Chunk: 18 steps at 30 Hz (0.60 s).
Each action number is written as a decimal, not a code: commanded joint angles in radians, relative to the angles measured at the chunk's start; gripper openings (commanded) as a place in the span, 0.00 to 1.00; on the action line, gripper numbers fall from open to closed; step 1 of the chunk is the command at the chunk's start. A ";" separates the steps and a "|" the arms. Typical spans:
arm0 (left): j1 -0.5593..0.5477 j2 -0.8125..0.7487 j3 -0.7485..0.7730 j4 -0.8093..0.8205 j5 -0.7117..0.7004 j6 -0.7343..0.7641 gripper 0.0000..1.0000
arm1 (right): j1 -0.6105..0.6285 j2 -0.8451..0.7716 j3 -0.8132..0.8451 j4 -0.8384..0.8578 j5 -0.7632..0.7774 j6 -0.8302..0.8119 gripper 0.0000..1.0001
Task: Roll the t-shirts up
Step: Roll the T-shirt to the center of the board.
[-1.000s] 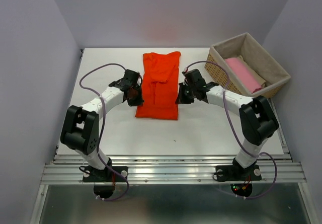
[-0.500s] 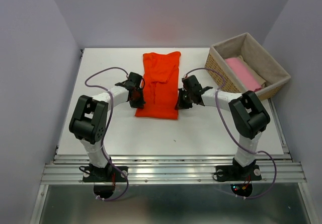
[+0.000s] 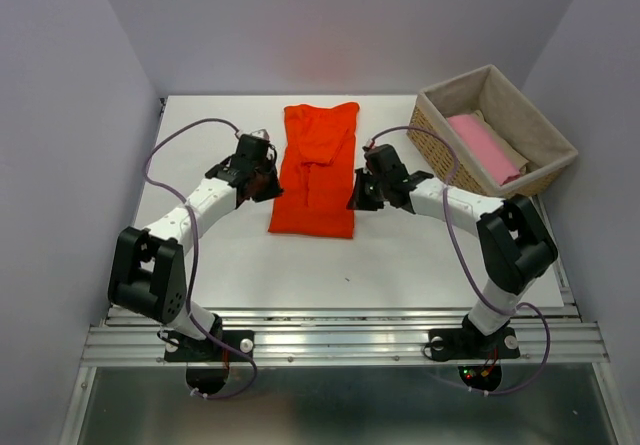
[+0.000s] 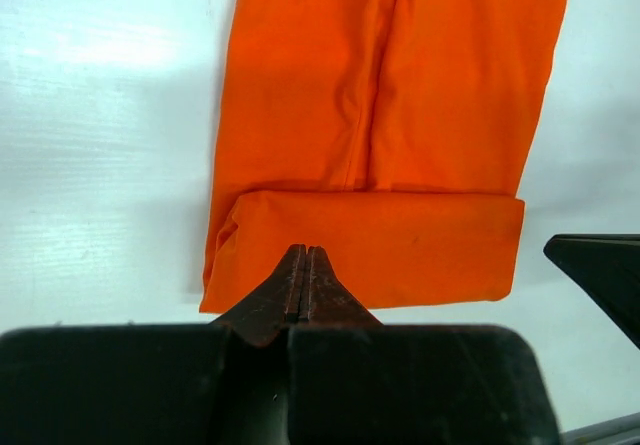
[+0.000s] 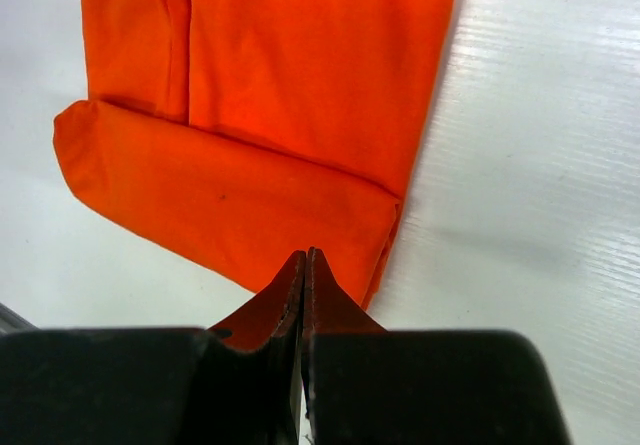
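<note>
An orange-red t-shirt (image 3: 315, 170) lies folded into a long strip in the middle of the white table, with its near end turned over into one flat band (image 4: 370, 245) (image 5: 220, 200). My left gripper (image 3: 264, 173) hovers at the strip's left edge. Its jaws (image 4: 306, 250) are shut, empty, and point over the band. On the strip's right edge my right gripper (image 3: 362, 193) is also shut and empty, its tips (image 5: 305, 253) above the band's right corner. Pale pink (image 3: 483, 148) and beige (image 3: 512, 152) t-shirts lie in the basket.
A wicker basket (image 3: 432, 137) with a cloth lining stands at the table's far right. Grey walls close in the table on the left, the back and the right. The metal rail (image 3: 340, 340) with both arm bases runs along the near edge.
My left gripper has moved a little away along the shirt's edge, and its elbow has swung outward. The right gripper has barely shifted. The shirt lies as before.
</note>
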 commanded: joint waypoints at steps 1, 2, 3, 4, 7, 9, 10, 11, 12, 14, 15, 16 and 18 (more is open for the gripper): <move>0.016 -0.076 -0.081 -0.003 -0.016 -0.063 0.00 | 0.006 -0.058 -0.070 0.030 -0.009 0.033 0.01; 0.023 -0.108 -0.116 0.007 -0.014 -0.086 0.00 | 0.006 -0.069 -0.089 0.048 -0.012 0.043 0.01; 0.031 -0.124 -0.133 0.014 -0.011 -0.097 0.00 | 0.006 -0.083 -0.110 0.059 -0.018 0.066 0.01; 0.049 -0.137 -0.162 0.019 -0.007 -0.113 0.04 | 0.006 -0.106 -0.144 0.079 -0.022 0.076 0.01; 0.073 -0.180 -0.196 0.031 0.003 -0.129 0.22 | 0.006 -0.137 -0.187 0.105 -0.034 0.125 0.21; 0.083 -0.190 -0.226 0.040 0.021 -0.137 0.36 | 0.006 -0.164 -0.230 0.141 -0.042 0.152 0.33; 0.094 -0.193 -0.234 0.052 0.030 -0.144 0.40 | 0.006 -0.170 -0.244 0.152 -0.046 0.180 0.47; 0.099 -0.193 -0.245 0.059 0.039 -0.149 0.46 | 0.006 -0.181 -0.256 0.172 -0.048 0.192 0.50; 0.102 -0.193 -0.266 0.069 0.053 -0.152 0.48 | 0.006 -0.184 -0.268 0.183 -0.052 0.203 0.52; 0.112 -0.193 -0.289 0.102 0.073 -0.169 0.56 | 0.006 -0.187 -0.299 0.204 -0.058 0.240 0.52; 0.116 -0.191 -0.312 0.128 0.093 -0.173 0.57 | 0.006 -0.186 -0.319 0.220 -0.060 0.252 0.52; 0.120 -0.190 -0.325 0.141 0.102 -0.179 0.58 | 0.006 -0.184 -0.330 0.268 -0.066 0.276 0.52; 0.126 -0.184 -0.360 0.169 0.124 -0.186 0.58 | 0.006 -0.180 -0.353 0.299 -0.075 0.298 0.51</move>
